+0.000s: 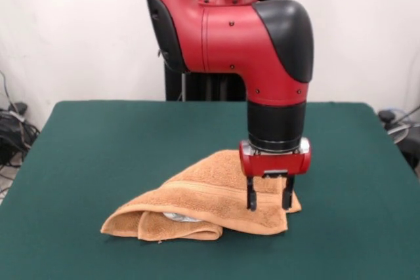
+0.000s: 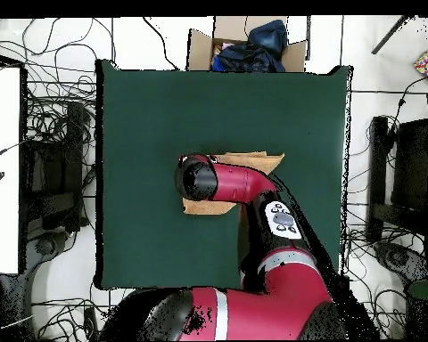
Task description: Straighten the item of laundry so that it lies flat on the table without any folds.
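Observation:
The item of laundry [image 1: 203, 204], an orange-tan towel, lies folded over itself in a rough triangle on the table [image 1: 131, 142], with rolled layers at its front-left end. My gripper [image 1: 269, 200] points straight down over the towel's right corner, open, its two black fingers [image 1: 251, 198] spread apart with cloth showing between them. Their tips are at or just above the cloth. In the overhead view the arm covers the gripper and the towel's middle. Only the towel's edges [image 2: 253, 161] show on either side of the arm on the green table [image 2: 164, 116].
A cardboard box [image 2: 200, 44] holding dark cloth stands on the floor just past the table's far edge in the overhead view. Cables lie on the floor around the table, and a white desk [image 2: 2, 169] stands at the left.

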{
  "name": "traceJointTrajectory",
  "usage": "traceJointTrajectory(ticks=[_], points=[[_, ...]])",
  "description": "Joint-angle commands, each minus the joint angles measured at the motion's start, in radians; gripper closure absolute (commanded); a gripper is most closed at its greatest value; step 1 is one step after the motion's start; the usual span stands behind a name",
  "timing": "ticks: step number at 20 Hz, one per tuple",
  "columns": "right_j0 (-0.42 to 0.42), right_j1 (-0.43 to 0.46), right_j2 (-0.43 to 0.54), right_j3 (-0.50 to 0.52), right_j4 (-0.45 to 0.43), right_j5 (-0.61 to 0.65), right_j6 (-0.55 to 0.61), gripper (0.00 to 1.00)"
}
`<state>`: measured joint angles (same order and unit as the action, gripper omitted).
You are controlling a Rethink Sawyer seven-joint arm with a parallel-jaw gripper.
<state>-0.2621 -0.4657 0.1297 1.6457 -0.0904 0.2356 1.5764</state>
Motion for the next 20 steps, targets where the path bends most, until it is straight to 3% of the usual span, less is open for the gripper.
traceJointTrajectory(ticks=[1, 20], points=[[0.027, 0.041, 0.055, 0.068, -0.040, -0.057, 0.131, 0.00], [0.067, 0.094, 0.048, 0.017, -0.004, -0.098, 0.155, 0.00]])
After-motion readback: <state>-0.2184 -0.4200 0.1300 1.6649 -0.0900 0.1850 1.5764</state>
